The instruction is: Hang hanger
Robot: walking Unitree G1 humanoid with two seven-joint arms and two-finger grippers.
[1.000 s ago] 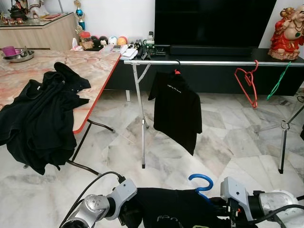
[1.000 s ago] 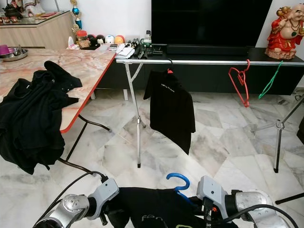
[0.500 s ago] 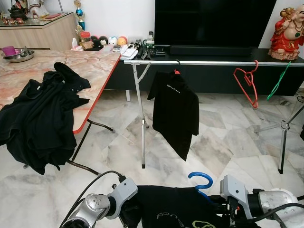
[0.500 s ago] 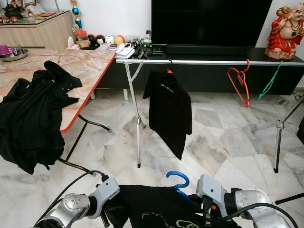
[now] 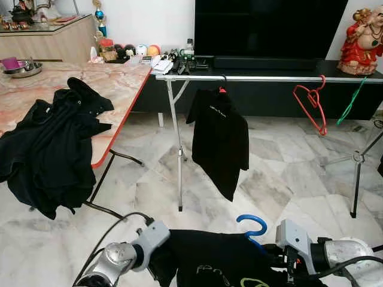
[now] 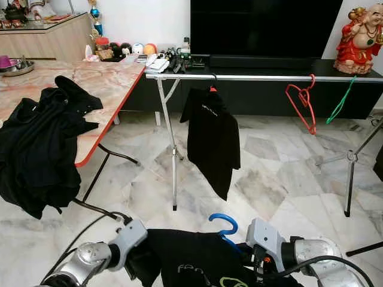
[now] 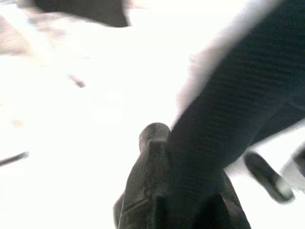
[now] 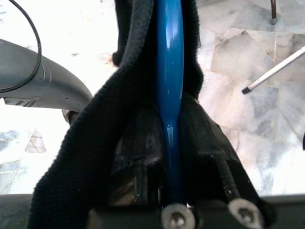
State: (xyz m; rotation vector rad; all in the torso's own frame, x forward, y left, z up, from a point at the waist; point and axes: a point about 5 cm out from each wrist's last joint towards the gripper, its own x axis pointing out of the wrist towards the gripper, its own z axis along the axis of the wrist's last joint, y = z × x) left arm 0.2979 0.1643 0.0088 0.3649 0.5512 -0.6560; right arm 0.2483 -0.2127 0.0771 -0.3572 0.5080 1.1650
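The right gripper (image 8: 169,162) is clamped on a blue hanger (image 8: 169,71), its two black fingers (image 8: 138,157) pressed to either side of the blue bar in the right wrist view, with black cloth wrapped around the hanger just beside them. From the head camera, the hanger's blue hook (image 5: 252,223) stands up above a black shirt (image 5: 209,260) that is stretched low in front of the robot between its two silver arms. The left gripper (image 7: 167,195) is at the shirt's left edge; in the left wrist view dark cloth lies across its fingers, but I cannot tell whether they are closed on it. Ahead, across the marble floor (image 5: 281,179), stands a metal clothes rail (image 5: 269,79) on thin legs. A second black shirt (image 5: 218,140) hangs from the rail near its left end, and a red hanger (image 5: 312,100) and a green hanger (image 5: 350,101) hang bare toward its right end, well apart from the blue one. To the left is a marble-patterned table (image 5: 119,81) with a heap of black clothes (image 5: 51,149) draped over its near edge. Behind the rail are a dark television (image 5: 269,27) and a red figurine (image 5: 362,42) on a low black cabinet.
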